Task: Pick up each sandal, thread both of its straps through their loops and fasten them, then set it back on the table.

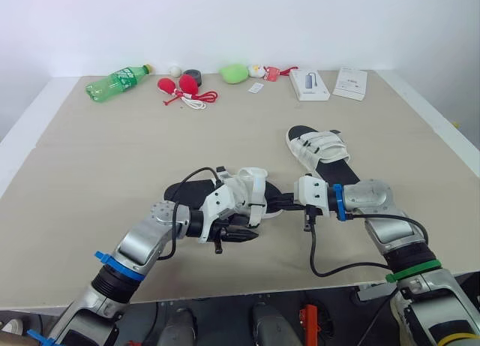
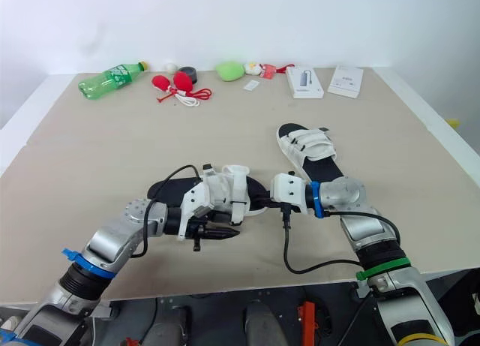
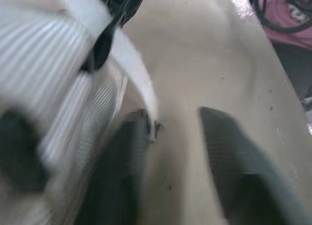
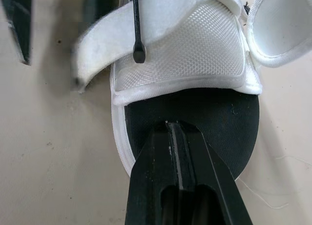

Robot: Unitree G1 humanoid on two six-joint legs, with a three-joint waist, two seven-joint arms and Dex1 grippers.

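A sandal (image 1: 196, 191) with a black sole and white straps lies near the table's front, between my two grippers. Its straps (image 1: 253, 187) stand up loose. In the left wrist view a white strap end (image 3: 146, 95) hangs beside one finger (image 3: 122, 176). My left gripper (image 1: 244, 235) is open just in front of that sandal, with bare table between its fingers. My right gripper (image 4: 168, 125) is shut, its tips lying on the black sole (image 4: 229, 117) at the sandal's right end. A second sandal (image 1: 319, 154) lies flat behind and to the right, straps across it.
Along the far edge are a green bottle (image 1: 116, 82), red balls with a cord (image 1: 184, 87), a green lump (image 1: 234, 73) and two white boxes (image 1: 309, 84) (image 1: 350, 83). The table's front edge (image 1: 247, 293) is close under both arms.
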